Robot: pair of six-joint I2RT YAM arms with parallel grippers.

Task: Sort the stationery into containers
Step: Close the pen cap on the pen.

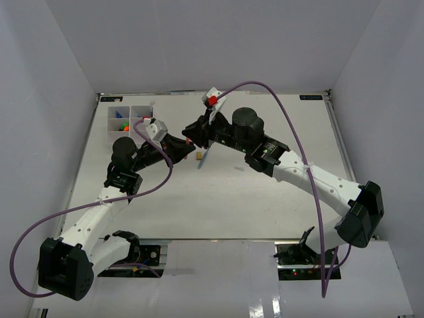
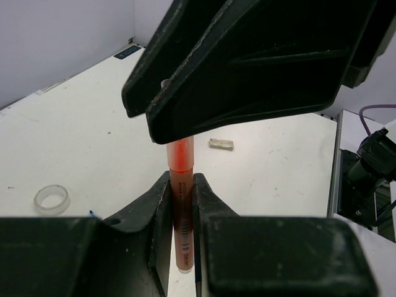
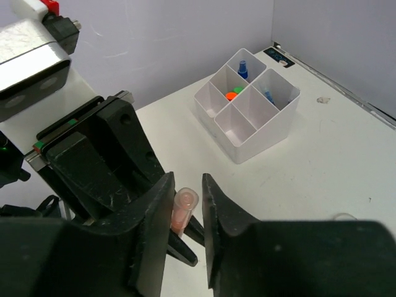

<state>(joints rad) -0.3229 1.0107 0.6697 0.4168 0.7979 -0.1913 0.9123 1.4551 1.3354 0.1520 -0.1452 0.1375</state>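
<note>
My left gripper is shut on an orange highlighter and holds it above the table, cap end pointing away from me. My right gripper is open, and its jaws stand on either side of the highlighter's clear cap. The left finger touches the cap and a gap shows on the right. In the top view the two grippers meet over the table's middle back. The white organiser tray holds a blue-capped bottle, orange and green caps and a blue pen.
A tape ring and a small pale block lie on the table. A blue pen and a brass clip lie under the grippers. The tray stands at the back left.
</note>
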